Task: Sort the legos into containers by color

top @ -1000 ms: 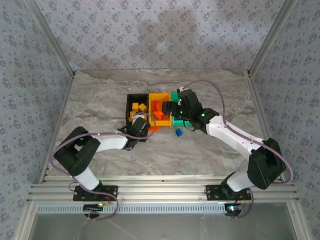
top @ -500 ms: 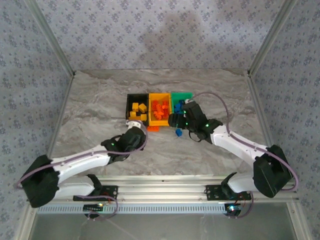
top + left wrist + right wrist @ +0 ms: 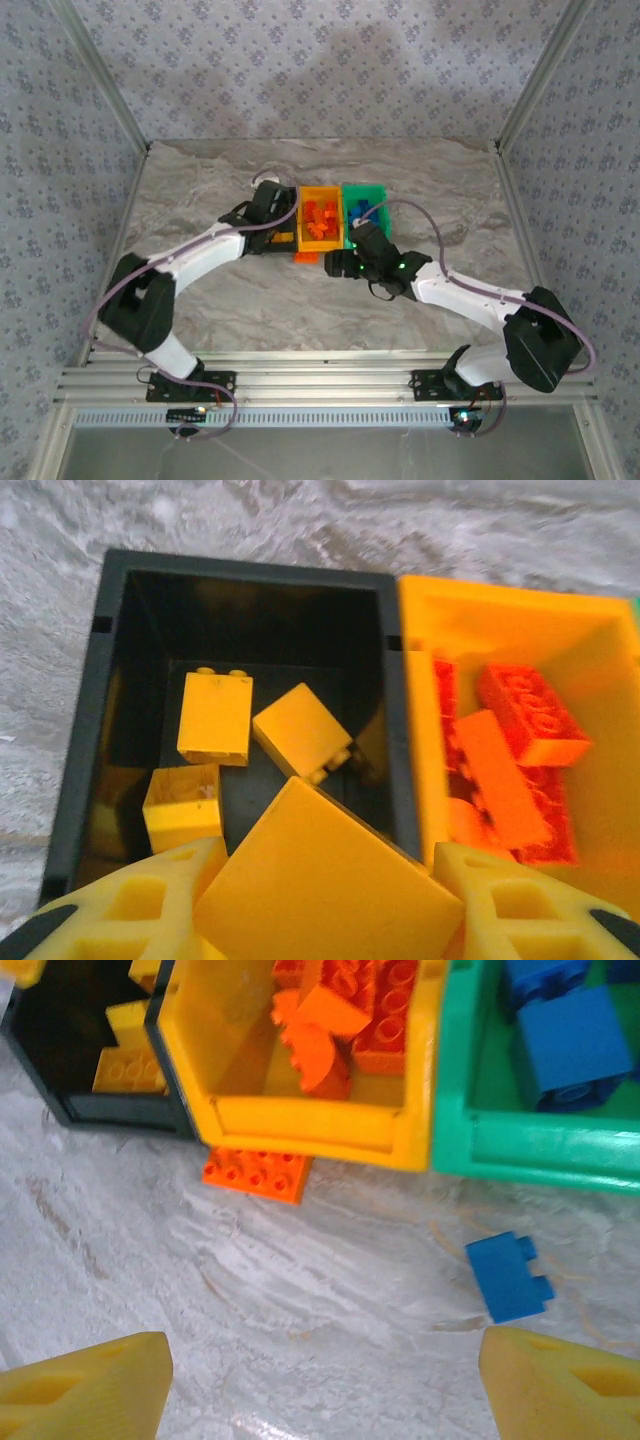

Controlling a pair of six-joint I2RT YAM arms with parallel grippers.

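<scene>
Yellow brick (image 3: 310, 865) now over the black bin (image 3: 250, 568)

The left gripper (image 3: 320, 910) clamps it above the yellow ones already inside, having swung up from the tabletop (image 3: 300, 1290); release looks next. The right gripper (image 3: 320, 1370), spread and empty, has left the green bin (image 3: 540, 1145) for the loose blue brick (image 3: 510, 1277) and orange brick (image 3: 255, 1173).

The worktop (image 3: 200, 190) is a grey marbled surface. On it three containers stand in a row, side against side: a black bin (image 3: 110, 1112), a yellow-orange bin (image 3: 310, 1125) and a green bin (image 3: 540, 1152). An orange-red brick (image 3: 255, 1173) lies flat against the yellow-orange bin's near wall. A blue brick (image 3: 510, 1278) lies near the green bin, not touching it.
</scene>
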